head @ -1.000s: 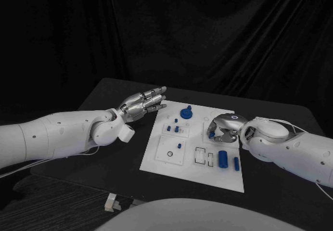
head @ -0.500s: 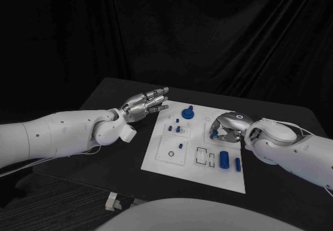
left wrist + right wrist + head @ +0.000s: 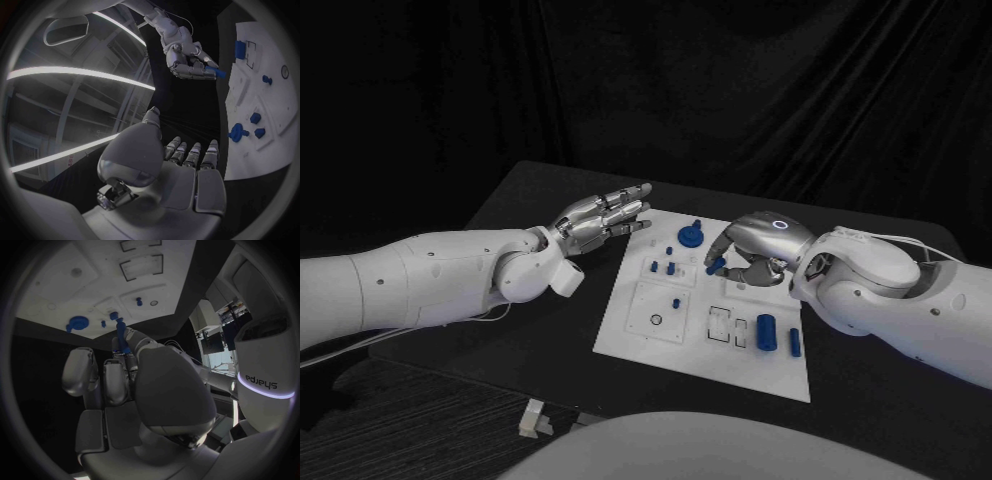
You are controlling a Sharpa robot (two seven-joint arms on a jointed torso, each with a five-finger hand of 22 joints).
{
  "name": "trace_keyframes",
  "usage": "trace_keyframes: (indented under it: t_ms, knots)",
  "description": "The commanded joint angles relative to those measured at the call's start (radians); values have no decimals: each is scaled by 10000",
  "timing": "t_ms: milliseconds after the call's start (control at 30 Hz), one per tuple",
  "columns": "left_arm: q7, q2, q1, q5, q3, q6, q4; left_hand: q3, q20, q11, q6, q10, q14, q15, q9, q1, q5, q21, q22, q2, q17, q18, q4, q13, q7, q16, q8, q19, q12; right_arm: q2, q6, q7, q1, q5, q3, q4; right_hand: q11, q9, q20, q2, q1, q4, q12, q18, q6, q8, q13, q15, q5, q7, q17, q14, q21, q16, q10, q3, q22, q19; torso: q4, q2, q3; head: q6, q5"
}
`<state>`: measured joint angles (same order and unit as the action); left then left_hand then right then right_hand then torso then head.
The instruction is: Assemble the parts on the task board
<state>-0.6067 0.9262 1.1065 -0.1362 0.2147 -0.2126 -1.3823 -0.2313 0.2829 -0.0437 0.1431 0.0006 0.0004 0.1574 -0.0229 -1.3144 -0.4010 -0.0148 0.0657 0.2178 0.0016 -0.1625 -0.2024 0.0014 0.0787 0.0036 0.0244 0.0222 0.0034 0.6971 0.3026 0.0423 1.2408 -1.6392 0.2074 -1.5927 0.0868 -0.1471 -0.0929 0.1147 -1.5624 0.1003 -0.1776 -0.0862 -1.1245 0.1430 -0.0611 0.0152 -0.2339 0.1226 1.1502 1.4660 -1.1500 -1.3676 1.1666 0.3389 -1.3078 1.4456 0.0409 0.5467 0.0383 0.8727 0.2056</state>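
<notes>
Blue part [image 3: 715, 265] pinched in right hand's [image 3: 759, 250] fingers [image 3: 122, 352].

Blue parts [image 3: 764, 331], white task board [image 3: 678, 352], blk table [image 3: 531, 190].

Black table [image 3: 531, 200], dark curtain [image 3: 733, 90] behind

task board [image 3: 689, 345] near edge open | right hand [image 3: 750, 255] over middle | left hand [image 3: 603, 217] beside far-left corner
</notes>
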Motion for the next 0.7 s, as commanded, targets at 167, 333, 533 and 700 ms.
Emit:
trace_keyframes:
  t_ms: [167, 333, 533, 700]
  knots:
    - [-94, -40, -42, 66, -9, -123, 0, 16, 34, -98, -1, -6, -4, 82, -12, -54, -76, -7, -94, 55, -16, -164, 62, -14, 84, -36, 48, -17, -34, -779, -520, -304, -488, -1609, 0, -38, -243, 6, 88, 98, -8, -17, 95, 34, 91, -92, -35, 29, 83, 24, 8, 174, -60, -24, 356, 115, -1535, 10, 0, -6, 1, -1, 81]
    - [-104, -32, -54, 66, -10, -101, -5, 7, 21, -100, 1, -6, -4, 81, -12, -49, -95, 7, -132, 53, -16, -155, 64, -14, 85, -36, 49, -35, -34, -1480, -591, -231, -922, -2085, -1, 405, -225, 8, 84, 141, 18, -51, 183, 35, 150, -157, -27, 19, 121, 38, 11, 180, -60, -23, 328, 202, -1533, 12, -5, 6, -2, -1, 153]
    - [-107, -13, -58, 66, -10, -91, -13, 5, 16, -101, 9, -6, -4, 80, -13, -47, -100, 10, -139, 54, -16, -152, 64, -14, 86, -36, 51, -39, -34, -2078, -525, -144, -1262, -2378, -2, 873, -209, 13, 76, 175, 37, -83, 234, 36, 210, -215, -31, 7, 134, 59, 13, 182, -63, -23, 326, 272, -1533, 13, 2, 8, 1, -1, 153]
    - [-118, -23, -64, 66, -10, -106, 1, 4, 0, -109, 6, -6, -4, 82, -13, -44, -123, 29, -195, 69, -16, -143, 69, -14, 93, -36, 51, -66, -34, -2334, -605, -121, -1384, -2460, -2, 1059, -206, 18, 73, 195, 52, -100, 246, 35, 249, -250, -37, 3, 150, 68, 7, 181, -58, -19, 350, 303, -1531, 10, 2, 7, 1, -1, 174]
